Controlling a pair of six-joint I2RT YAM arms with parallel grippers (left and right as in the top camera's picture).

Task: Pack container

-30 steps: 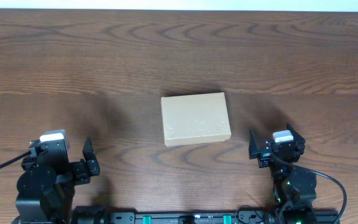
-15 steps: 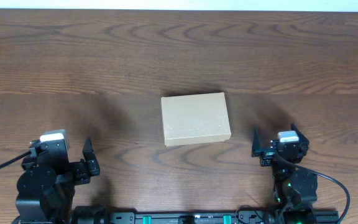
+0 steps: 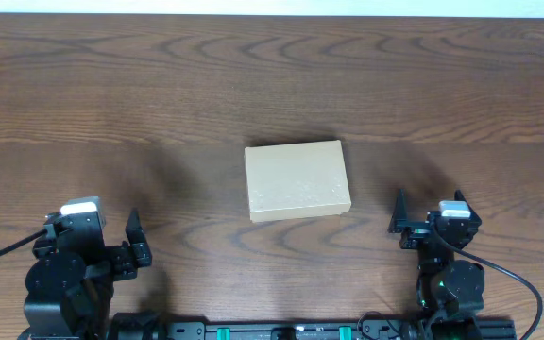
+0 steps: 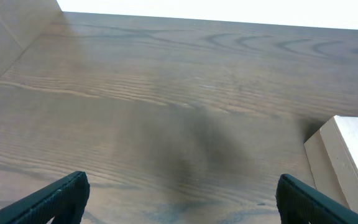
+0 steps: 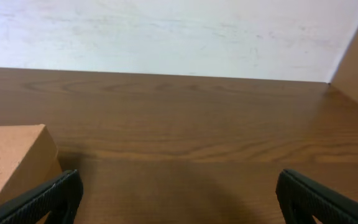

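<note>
Wood table (image 3: 272, 76), closed container (image 3: 297, 180) well apart, between left claw (image 4: 179, 193), right claw (image 5: 179, 186)

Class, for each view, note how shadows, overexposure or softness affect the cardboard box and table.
Overhead: even light, sharp cardboard box, faint soft shadows on the table either side of it. Left wrist: a broad diffuse shadow darkens the wood mid-frame; the box's top washes out near white. Right wrist: the box corner looks slightly soft, a dark shadow at its base.
</note>
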